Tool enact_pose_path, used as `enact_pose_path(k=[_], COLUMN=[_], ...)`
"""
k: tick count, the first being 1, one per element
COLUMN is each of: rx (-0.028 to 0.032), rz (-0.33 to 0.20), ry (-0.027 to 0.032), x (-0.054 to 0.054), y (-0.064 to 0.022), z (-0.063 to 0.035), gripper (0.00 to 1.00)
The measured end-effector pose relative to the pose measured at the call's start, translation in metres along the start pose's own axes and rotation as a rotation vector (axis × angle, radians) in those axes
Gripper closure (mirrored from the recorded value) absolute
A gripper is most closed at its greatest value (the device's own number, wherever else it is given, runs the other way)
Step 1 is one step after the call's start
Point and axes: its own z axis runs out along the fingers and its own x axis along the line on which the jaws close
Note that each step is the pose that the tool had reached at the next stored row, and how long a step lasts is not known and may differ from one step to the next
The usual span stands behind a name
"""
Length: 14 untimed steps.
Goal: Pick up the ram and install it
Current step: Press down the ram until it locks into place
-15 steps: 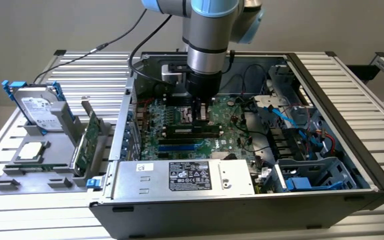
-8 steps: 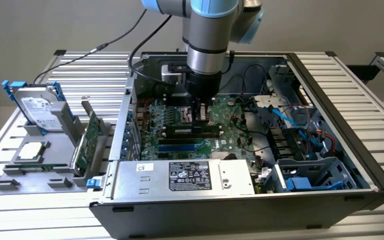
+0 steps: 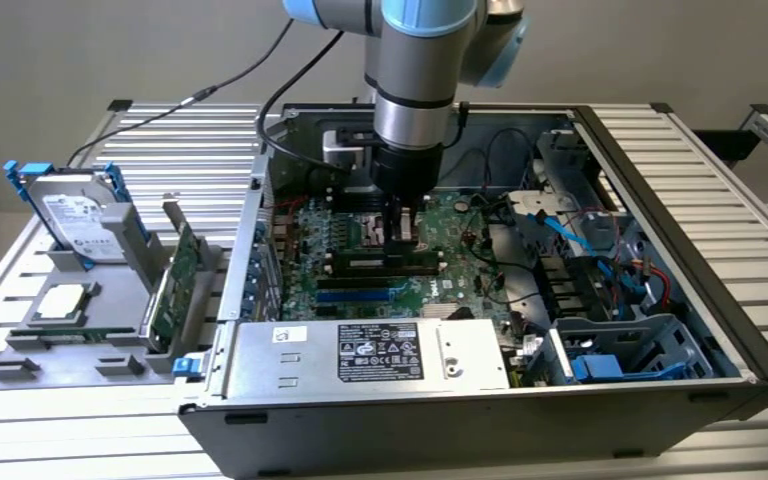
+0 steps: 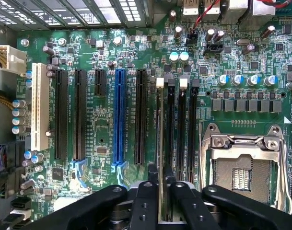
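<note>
The ram [image 4: 160,143] shows edge-on as a thin green strip standing upright in the memory slot nearest the black expansion slots, beside a white clip. My gripper [image 4: 160,179] sits directly over one end of it, a finger close against each side of the stick, now opening. In the exterior view the gripper [image 3: 404,235] hangs straight down inside the open computer case [image 3: 744,350], low over the motherboard [image 3: 344,290]. Three empty black memory slots [image 4: 181,134] lie alongside the ram.
The CPU socket [image 4: 241,167] lies beside the memory slots, and a blue expansion slot [image 4: 119,115] on the other side. The power supply [image 3: 371,355] fills the case front, with cables [image 3: 584,240] on the exterior view's right. A grey fixture [image 3: 77,340] holds a hard drive [image 3: 77,215] and green card [image 3: 177,280].
</note>
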Motion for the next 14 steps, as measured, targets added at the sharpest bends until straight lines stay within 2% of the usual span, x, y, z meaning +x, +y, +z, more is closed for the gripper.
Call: enact_pose_path(k=[1,4,6,7,14], rx=[0.0,-0.0001,-0.0003,-0.0006,-0.0034], rz=[0.0,0.0,0.0,0.0,-0.001], ry=[0.0003,0.0002,0.0004,0.0003,0.0002], x=[0.0,0.0,0.0,0.0,0.001], y=[0.0,0.0,0.0,0.0001,0.0022], z=[0.0,-0.0001,-0.0002,-0.0005,-0.011], gripper=[0.79,0.61,0.61,0.55,0.55])
